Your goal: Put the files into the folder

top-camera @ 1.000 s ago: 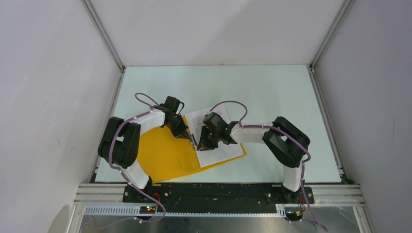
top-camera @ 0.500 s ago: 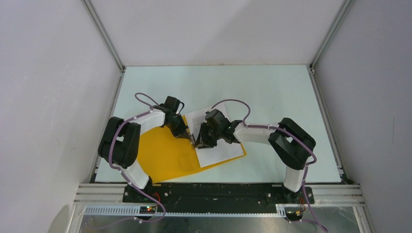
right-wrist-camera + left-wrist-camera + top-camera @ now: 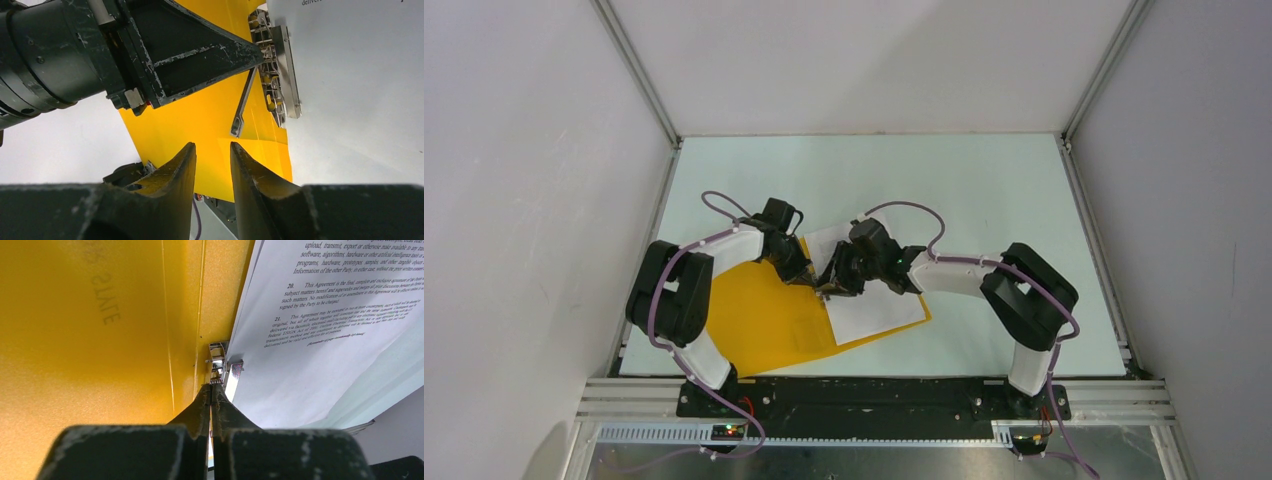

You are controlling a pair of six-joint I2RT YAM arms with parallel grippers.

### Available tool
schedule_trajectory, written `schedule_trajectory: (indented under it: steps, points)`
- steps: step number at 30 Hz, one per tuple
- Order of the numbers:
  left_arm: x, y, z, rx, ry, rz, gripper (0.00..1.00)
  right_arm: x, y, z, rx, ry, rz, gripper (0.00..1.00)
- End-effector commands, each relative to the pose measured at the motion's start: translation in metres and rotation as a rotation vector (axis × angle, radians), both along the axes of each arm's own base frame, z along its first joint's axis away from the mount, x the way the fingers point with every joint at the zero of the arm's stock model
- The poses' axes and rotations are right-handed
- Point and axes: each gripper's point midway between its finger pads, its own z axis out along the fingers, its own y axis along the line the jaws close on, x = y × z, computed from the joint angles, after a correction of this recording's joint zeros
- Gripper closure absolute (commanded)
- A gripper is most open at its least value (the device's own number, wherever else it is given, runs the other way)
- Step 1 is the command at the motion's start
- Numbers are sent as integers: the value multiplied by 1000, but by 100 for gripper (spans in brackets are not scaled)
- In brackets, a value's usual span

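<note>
A: Where's the stack?
B: White printed paper sheets (image 3: 879, 310) lie on the right half of the open flat orange-yellow plastic folder (image 3: 754, 325), inner edge up against the spine. I can't see whether they're clamped.
A: Clip?
B: Small silver metal clip (image 3: 222, 360) sits on the spine, long axis along it, running far-to-near on the pale table (image 3: 984, 190). Its thin lever (image 3: 243, 105) sticks out over the yellow side.
A: Left gripper?
B: Left gripper (image 3: 214, 389) is clenched, tips right at the clip's middle. Can't tell if it pinches a part or just presses.
A: Right?
B: Right gripper (image 3: 212, 147) has its jaws apart with nothing between them, hovering over the spine. The clip lies just ahead of its tips, toward the sheet side. The lever is the nearest part.
A: Who goes next?
B: My guess: right. It's at the lever and the sheets are on its side. Approach along the spine, or it may snag the left fingers (image 3: 200, 55).
</note>
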Motion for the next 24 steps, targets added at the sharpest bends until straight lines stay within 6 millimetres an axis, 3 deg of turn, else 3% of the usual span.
schedule_trajectory:
  steps: [1,24]
  points:
    - [-49,56,-56,307,156,-37,100,9,7,-1,30,17,-38,64]
    - [-48,55,-57,306,157,-39,100,8,11,-22,-107,0,-32,70]
